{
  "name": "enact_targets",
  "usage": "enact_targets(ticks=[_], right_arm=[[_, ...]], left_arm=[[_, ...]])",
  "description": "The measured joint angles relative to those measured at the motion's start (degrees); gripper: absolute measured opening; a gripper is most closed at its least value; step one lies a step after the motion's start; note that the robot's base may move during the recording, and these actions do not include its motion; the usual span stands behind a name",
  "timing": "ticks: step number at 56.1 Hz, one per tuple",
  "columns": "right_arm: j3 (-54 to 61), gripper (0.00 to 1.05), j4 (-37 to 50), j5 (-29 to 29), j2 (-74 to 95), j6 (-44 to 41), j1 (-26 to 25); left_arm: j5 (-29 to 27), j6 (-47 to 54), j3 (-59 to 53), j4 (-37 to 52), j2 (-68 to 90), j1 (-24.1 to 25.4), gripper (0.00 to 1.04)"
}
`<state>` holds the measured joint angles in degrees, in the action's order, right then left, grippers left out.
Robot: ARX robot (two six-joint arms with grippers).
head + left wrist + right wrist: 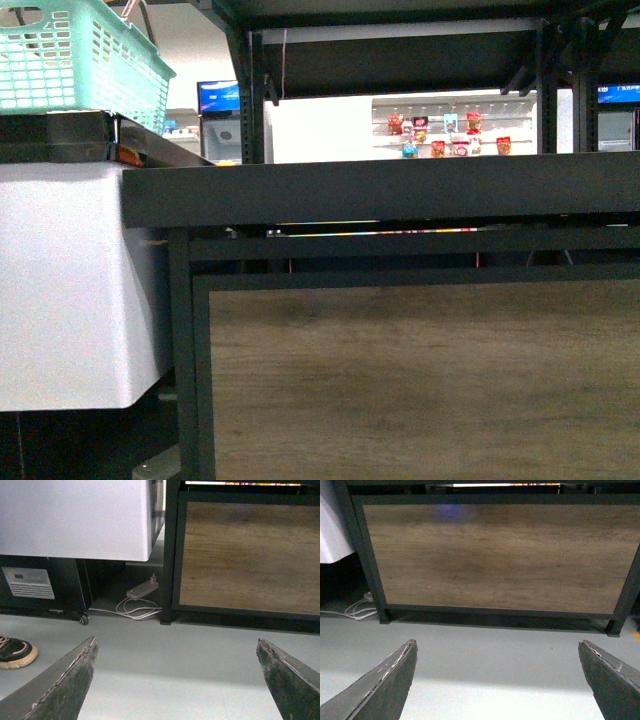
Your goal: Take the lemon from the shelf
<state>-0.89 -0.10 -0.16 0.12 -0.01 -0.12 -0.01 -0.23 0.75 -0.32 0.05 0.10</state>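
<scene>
The lemon is out of view in every picture. The black shelf (380,188) fills the front view, its tray edge seen end-on at camera height, with a wood-grain panel (420,380) below. Neither arm shows in the front view. My left gripper (176,655) hangs open over grey floor, facing the shelf's wood panel (250,550) and its black corner post. My right gripper (497,656) is open too, low over the floor, squarely facing the shelf's wood panel (500,555). Nothing lies between either pair of fingers.
A white cabinet (70,280) stands left of the shelf with a teal plastic basket (80,60) on top. On the floor lie a white power strip and cables (142,597) beside the shelf's foot, and a shoe (15,652).
</scene>
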Motion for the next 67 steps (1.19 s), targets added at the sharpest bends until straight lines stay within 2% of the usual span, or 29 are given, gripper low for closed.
enact_targets(ticks=[67], right_arm=[[0.02,0.97,0.0,0.02,0.0,0.0,0.0]], left_arm=[[0.0,0.0,0.0,0.0,0.0,0.0,0.97]])
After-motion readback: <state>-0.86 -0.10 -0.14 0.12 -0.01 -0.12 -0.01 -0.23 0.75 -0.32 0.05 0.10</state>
